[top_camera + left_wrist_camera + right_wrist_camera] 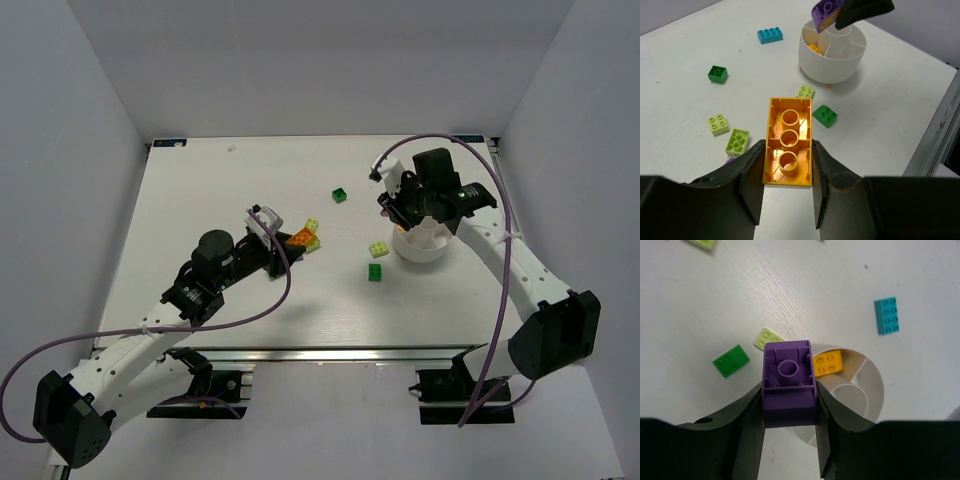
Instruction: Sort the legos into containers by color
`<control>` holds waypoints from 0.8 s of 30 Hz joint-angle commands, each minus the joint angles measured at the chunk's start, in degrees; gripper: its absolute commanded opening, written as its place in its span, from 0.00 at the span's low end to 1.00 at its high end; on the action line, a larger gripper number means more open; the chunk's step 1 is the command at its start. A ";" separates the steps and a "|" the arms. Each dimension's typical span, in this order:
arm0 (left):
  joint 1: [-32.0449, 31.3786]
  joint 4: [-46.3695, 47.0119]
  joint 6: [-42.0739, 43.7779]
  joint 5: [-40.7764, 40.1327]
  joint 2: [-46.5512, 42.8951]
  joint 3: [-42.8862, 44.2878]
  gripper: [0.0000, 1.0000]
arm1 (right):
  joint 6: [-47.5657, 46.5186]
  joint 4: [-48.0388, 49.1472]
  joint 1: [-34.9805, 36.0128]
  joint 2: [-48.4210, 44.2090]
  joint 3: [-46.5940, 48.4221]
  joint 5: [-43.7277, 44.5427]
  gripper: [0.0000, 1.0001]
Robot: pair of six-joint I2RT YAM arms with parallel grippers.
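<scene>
My left gripper (pixel 787 152) is shut on a long orange brick (pixel 787 142), studs down, high over the table's middle (pixel 300 238). My right gripper (pixel 789 395) is shut on a purple brick (pixel 789 385) and holds it over the near-left rim of the white divided bowl (pixel 872 385). The purple brick also shows in the left wrist view (pixel 824 12), above the bowl (pixel 832 65). A small orange brick (pixel 828 363) lies in one compartment. Loose on the table are dark green bricks (pixel 341 194) (pixel 374 271), lime bricks (pixel 379 249) (pixel 312 226) and a cyan brick (pixel 886 315).
More lime bricks (pixel 718 124) (pixel 737 141) lie right of my left fingers. The right arm (pixel 520 270) runs along the table's right side and hides part of the bowl (pixel 425 250) in the top view. Grey walls stand around the table.
</scene>
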 commanded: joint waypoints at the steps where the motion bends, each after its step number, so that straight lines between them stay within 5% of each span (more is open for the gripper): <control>1: -0.38 -3.95 2.69 -1.27 -1.40 2.48 0.00 | -1.12 -3.29 -0.36 1.83 3.33 8.40 0.00; 9: -0.38 -3.88 2.52 3.29 0.18 2.93 0.00 | -0.69 -3.11 -0.63 1.49 3.42 8.40 0.00; 14: 0.41 2.18 -1.34 14.16 5.97 4.84 0.00 | 0.19 -1.53 -2.47 -1.40 3.77 12.00 0.00; 19: 0.41 6.50 -8.27 23.42 22.98 14.86 0.00 | 3.26 -0.48 -5.28 -6.59 2.99 10.17 0.00; 24: -0.73 0.80 -12.32 26.41 42.34 33.39 0.00 | 8.35 8.11 -7.66 -17.83 -3.16 13.23 0.00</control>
